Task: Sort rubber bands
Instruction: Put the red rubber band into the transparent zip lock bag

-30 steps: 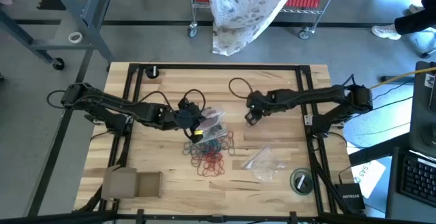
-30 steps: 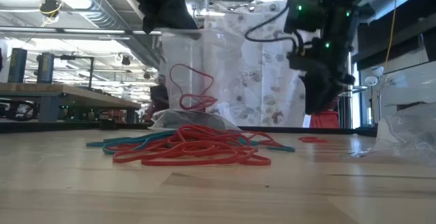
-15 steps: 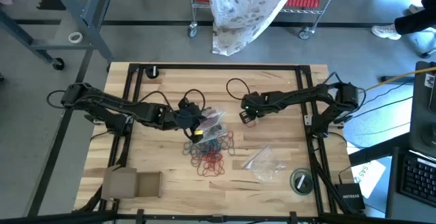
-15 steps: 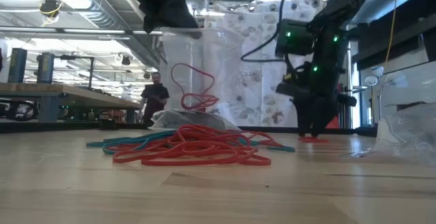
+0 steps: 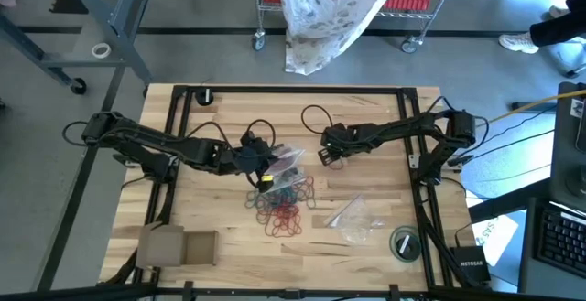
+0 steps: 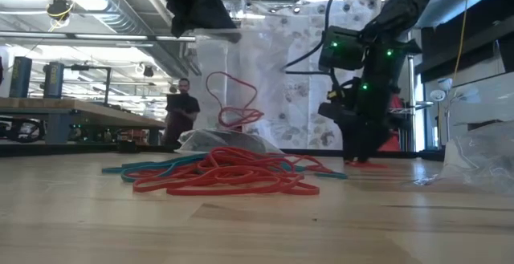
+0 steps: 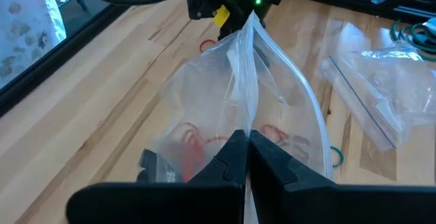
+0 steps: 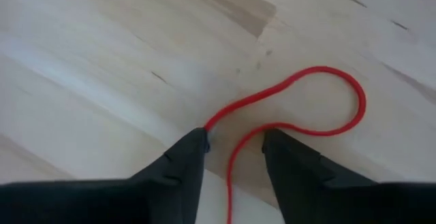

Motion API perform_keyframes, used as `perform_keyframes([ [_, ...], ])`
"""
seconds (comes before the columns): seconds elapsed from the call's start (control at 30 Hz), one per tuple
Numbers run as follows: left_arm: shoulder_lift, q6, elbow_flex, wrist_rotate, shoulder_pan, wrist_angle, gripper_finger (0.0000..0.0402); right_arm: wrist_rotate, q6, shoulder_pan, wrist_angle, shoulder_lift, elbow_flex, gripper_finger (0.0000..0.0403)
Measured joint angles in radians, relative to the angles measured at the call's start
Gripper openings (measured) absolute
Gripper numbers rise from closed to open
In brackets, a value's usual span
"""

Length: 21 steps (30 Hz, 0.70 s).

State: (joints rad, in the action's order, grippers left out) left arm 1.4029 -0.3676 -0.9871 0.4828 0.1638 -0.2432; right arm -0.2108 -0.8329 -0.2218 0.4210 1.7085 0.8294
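1. While the left gripper (image 5: 265,166) holds the clear bag (image 5: 286,162) up beside the rubber-band pile (image 5: 282,202), the right gripper (image 5: 323,155) is down on the table.
2. Low view: right tips touch wood; keep them there.
3. Left wrist: fingers pressed together on the bag's edge.
4. Right wrist: spread fingers (image 8: 182,157) straddle a lone red band (image 8: 300,115); close squarely, then lift.

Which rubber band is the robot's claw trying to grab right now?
The lone red rubber band lying by itself on the bare wood, apart from the big pile. The right gripper has its fingers on either side of it.
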Motion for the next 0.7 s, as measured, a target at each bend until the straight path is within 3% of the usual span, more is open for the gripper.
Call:
perform_keyframes([
  [0.3, 0.0, -0.001, 0.0, 0.0, 0.0, 0.0, 0.0001, 0.014, 0.085, -0.001, -0.07, 0.015, 0.0, 0.0008],
  [0.5, 0.0, 0.0, 0.0, 0.0, 0.0, -0.001, 0.0001, 0.016, 0.184, 0.013, -0.076, 0.002, -0.001, 0.0002],
  [0.7, 0.0, 0.013, 0.0, 0.0, 0.0, -0.003, 0.0001, 0.021, 0.264, 0.071, -0.036, -0.14, 0.01, 0.0],
])
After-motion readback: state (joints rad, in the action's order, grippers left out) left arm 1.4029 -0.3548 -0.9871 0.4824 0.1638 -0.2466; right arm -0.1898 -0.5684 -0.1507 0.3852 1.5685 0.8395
